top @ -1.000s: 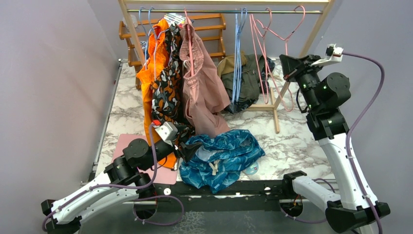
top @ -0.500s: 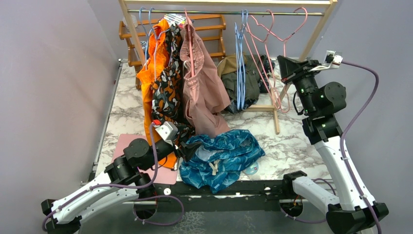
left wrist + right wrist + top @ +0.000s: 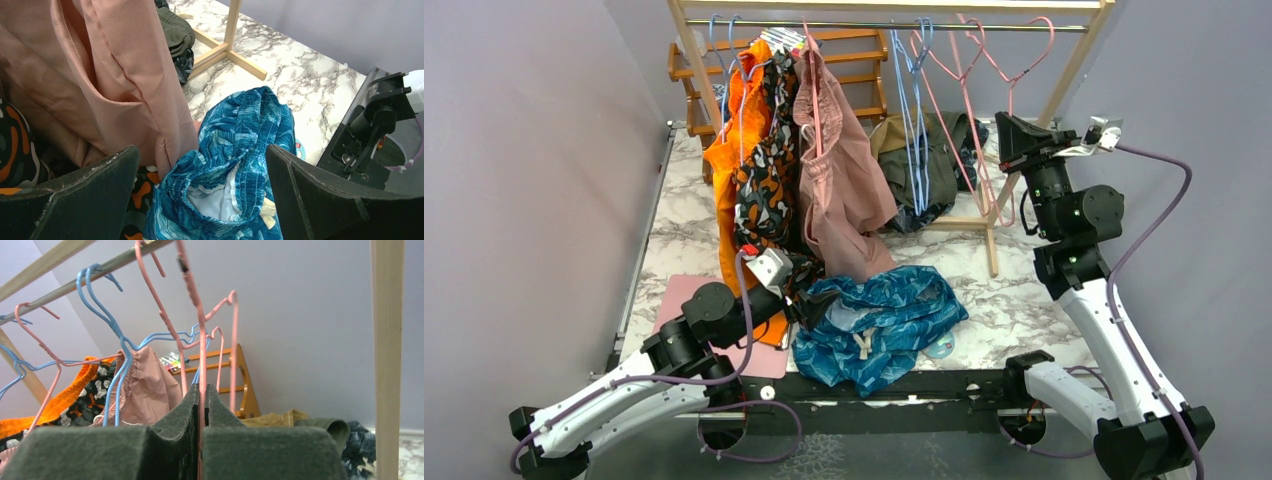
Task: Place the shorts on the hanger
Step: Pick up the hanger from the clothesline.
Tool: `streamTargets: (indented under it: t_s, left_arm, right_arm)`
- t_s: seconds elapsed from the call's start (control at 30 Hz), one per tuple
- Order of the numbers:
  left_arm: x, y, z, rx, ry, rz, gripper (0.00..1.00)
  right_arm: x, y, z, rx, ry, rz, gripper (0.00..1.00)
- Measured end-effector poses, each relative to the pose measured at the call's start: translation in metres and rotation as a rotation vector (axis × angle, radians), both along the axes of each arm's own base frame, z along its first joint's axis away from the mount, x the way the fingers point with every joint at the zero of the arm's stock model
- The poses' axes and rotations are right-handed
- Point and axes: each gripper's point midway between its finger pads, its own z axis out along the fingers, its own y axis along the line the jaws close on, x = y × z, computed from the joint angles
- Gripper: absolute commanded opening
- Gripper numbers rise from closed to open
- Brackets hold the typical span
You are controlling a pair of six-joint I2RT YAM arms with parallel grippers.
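The teal-blue leaf-print shorts [image 3: 879, 320] lie crumpled on the marble table near the front edge, white drawstring showing. In the left wrist view the shorts [image 3: 240, 165] sit between and just beyond my open fingers, waistband gaping. My left gripper [image 3: 802, 308] [image 3: 201, 165] is open at the shorts' left edge. My right gripper [image 3: 1009, 140] [image 3: 202, 407] is raised by the rail's right end and shut on the thin wire of the pink hanger [image 3: 1022, 72] [image 3: 201, 355]. The hanger's hook is still over the rail.
A wooden clothes rack [image 3: 992, 235] spans the back. Dusty-pink shorts [image 3: 844, 190] and an orange-black garment [image 3: 759, 180] hang at its left, reaching down near the shorts. Light blue hangers [image 3: 914, 120] hang mid-rail. Olive clothes [image 3: 936, 165] lie under them. A pink mat [image 3: 682, 298] lies front left.
My right gripper has turned in place with the pink hanger in it, tilting the hanger and swinging the blue hangers. The left arm has barely moved.
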Motion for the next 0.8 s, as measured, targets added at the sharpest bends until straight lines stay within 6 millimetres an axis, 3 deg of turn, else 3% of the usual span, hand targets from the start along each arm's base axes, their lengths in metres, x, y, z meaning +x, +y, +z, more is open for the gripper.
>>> streamTargets:
  t_s: [0.2, 0.53, 0.8]
  left_arm:
    - [0.001, 0.000, -0.001, 0.005, 0.003, 0.005, 0.99]
    - [0.003, 0.001, -0.002, 0.009, 0.005, 0.020, 0.99]
    - [0.004, 0.003, 0.000, 0.001, 0.000, 0.027, 0.99]
  right_arm:
    - [-0.006, -0.004, 0.014, -0.012, -0.130, -0.025, 0.01]
    - [-0.010, -0.007, 0.007, -0.046, -0.121, -0.045, 0.01]
    - [-0.053, -0.017, 0.019, -0.063, -0.079, -0.046, 0.01]
